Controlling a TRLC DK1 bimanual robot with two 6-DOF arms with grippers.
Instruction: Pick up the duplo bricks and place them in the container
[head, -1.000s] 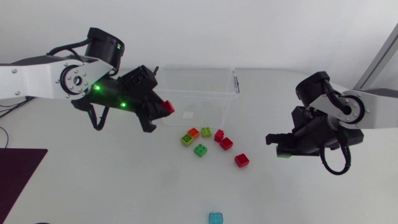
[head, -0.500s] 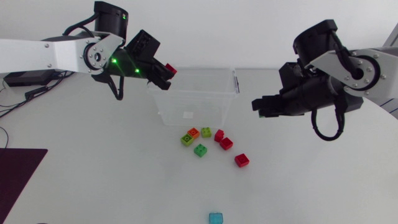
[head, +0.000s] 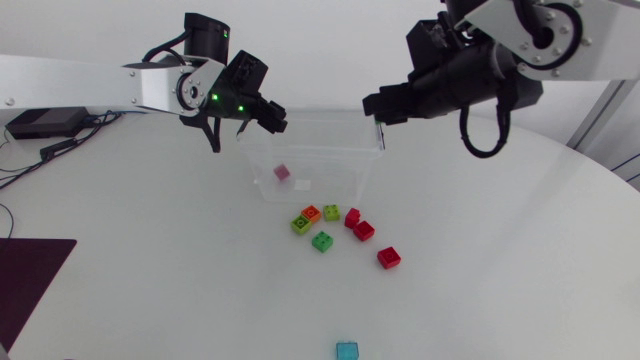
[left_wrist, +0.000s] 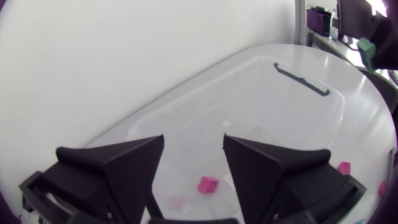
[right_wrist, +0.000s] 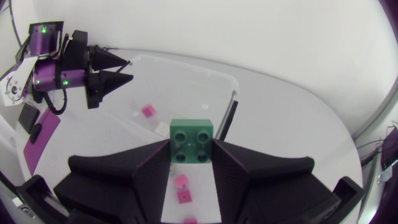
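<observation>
Wide round white matte desk fills the scene, evenly lit, shadows soft and faint; a dark maroon flat mat lies at its left edge (partly cut off).

One brick lies in the container; other bricks cluster just before it.

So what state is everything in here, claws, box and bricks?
left gripper: open, empty, above the container
right gripper: shut on the green brick
green brick: held off the table
container: upright, lidless, one brick inside
pinkish brick: loose inside the container
brick cluster: loose on the table beside the container
teal brick: loose on the table, alone
</observation>
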